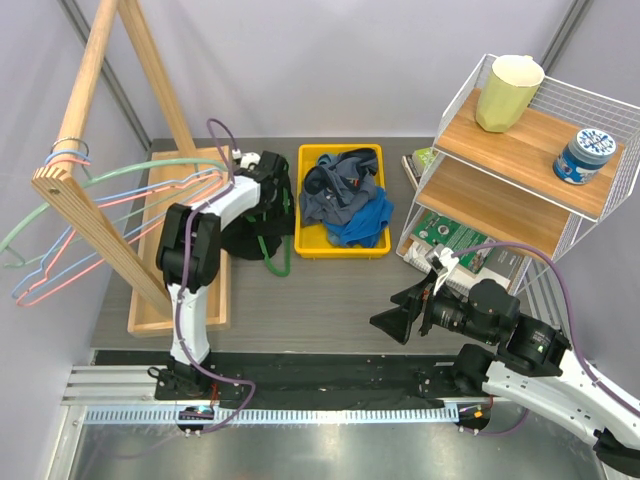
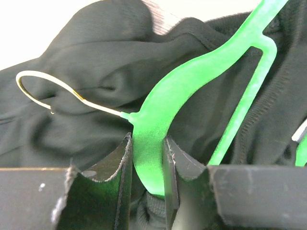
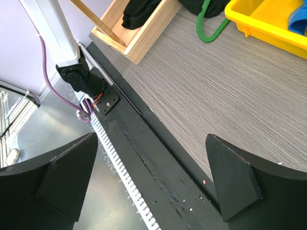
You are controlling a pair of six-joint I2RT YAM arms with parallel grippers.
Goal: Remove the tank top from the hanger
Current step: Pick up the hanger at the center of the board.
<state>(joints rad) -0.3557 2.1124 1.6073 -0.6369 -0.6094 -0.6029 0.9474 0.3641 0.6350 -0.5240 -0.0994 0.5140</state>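
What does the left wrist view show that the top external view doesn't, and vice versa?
Left wrist only: the left gripper closed on the green hanger at its neck, plus its metal hook. Top external only: the yellow bin, wooden rack, wire shelf and open right gripper. Both: the green hanger and the black tank top.

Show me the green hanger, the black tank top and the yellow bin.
green hanger (image 2: 153, 120): left wrist view, curved neck
black tank top (image 2: 96, 48): left wrist view, cloth
yellow bin (image 1: 340, 251): top view, front wall

Black tank top (image 2: 96, 62), green hanger (image 2: 192, 81), yellow bin (image 1: 340, 250).
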